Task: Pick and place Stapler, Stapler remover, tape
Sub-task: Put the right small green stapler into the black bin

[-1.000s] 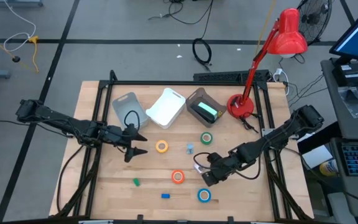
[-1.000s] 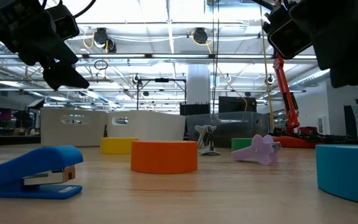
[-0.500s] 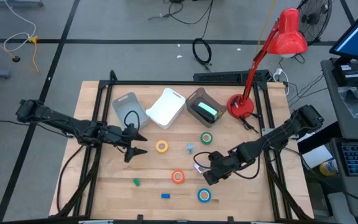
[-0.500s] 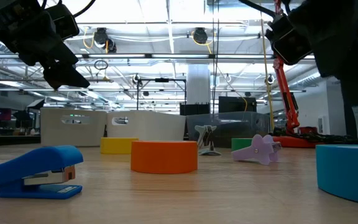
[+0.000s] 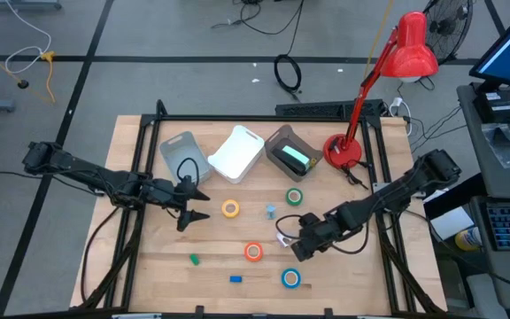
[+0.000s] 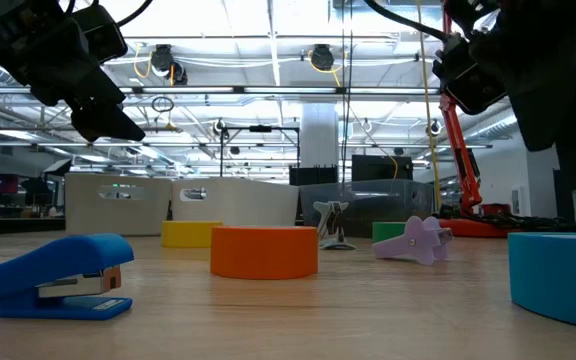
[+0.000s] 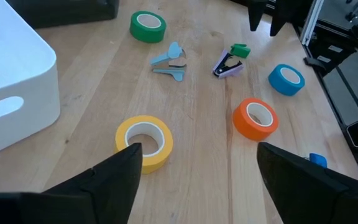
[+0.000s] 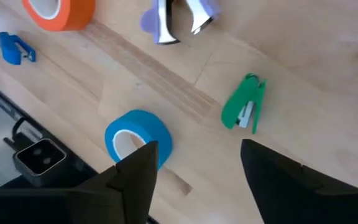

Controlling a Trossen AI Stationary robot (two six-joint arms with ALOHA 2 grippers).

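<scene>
Four tape rolls on tabletop (image 5: 149,266): yellow (image 5: 230,209), green (image 5: 294,197), orange (image 5: 253,252), blue (image 5: 290,278). Right pincer (image 5: 296,248) open above blue roll, empty; left pincer (image 5: 198,200) open beside yellow.

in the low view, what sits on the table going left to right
blue stapler → yellow tape roll → orange tape roll → purple staple remover → blue tape roll, cut off at the right edge

Bright overhead light, perhaps slight blur
</scene>
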